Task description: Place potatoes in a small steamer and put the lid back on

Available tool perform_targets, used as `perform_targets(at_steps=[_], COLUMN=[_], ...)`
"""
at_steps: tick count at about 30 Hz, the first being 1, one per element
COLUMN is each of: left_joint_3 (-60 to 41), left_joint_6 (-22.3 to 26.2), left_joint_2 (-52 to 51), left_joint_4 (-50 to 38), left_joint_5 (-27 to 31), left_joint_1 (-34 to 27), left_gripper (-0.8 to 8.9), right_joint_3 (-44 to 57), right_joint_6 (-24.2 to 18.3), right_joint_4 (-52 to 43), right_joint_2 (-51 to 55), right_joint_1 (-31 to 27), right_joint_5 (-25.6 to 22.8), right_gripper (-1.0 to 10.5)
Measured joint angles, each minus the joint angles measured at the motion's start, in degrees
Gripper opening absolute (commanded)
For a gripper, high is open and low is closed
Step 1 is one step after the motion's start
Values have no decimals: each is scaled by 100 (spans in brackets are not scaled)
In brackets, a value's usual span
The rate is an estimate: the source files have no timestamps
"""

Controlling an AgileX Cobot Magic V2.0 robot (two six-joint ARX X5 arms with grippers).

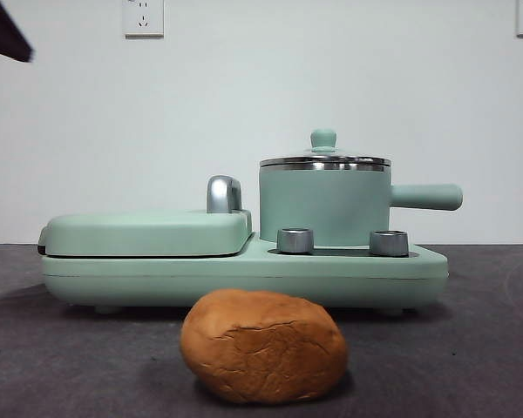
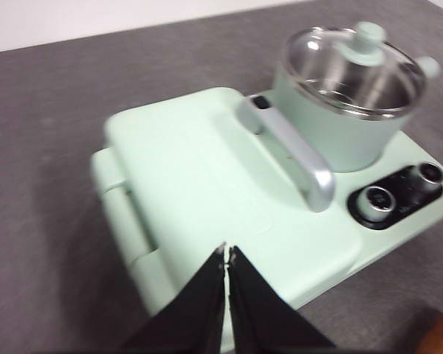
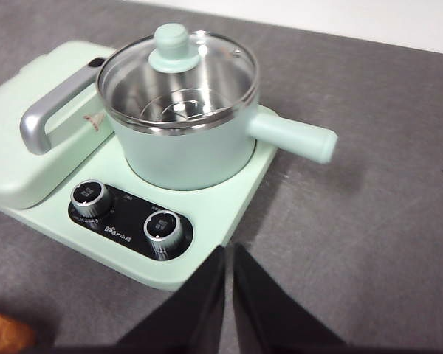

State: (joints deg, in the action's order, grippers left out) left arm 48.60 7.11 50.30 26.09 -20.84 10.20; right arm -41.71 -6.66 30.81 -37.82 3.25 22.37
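Grey surface [image 1: 488,348]: cracked orange-brown bread roll [image 1: 263,347] lies before the appliance, round glass lid [image 3: 179,77] still on the mint-green steamer pot [image 3: 184,147] (nothing started). Left gripper [image 2: 227,254] and right gripper [image 3: 229,254] both clenched, empty, hanging clear.

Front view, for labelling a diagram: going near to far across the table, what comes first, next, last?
Bread roll → mint-green cooker base with two steel knobs → small steamer with its glass lid on.

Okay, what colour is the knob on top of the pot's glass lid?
Mint green, matching the pot. The lid knob shows best in the right wrist view.
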Motion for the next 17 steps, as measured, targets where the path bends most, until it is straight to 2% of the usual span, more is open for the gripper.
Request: perform_targets(at_steps=[9,14,15,17], left_joint_3=[20,20,20,20], left_joint_6=[177,796,914,1150], left_joint_2=[649,817,822,824], left_joint_4=[-732,-739,-739,-752], left_joint_5=[-7,-7,-9,-11], left_joint_1=[922,1342,1388,1453], left_gripper=[6,11,35,162], right_joint_3=[-457,-457,-459,-459], right_joint_6=[-402,-756,-852,-1062], right_joint_4=[28,81,87,160], right_joint_2=[-822,-870,-870,-870], right_joint_1=[114,442,492,586], right_joint_5=[151,142,125,-17], right_gripper=[16,19,38,140])
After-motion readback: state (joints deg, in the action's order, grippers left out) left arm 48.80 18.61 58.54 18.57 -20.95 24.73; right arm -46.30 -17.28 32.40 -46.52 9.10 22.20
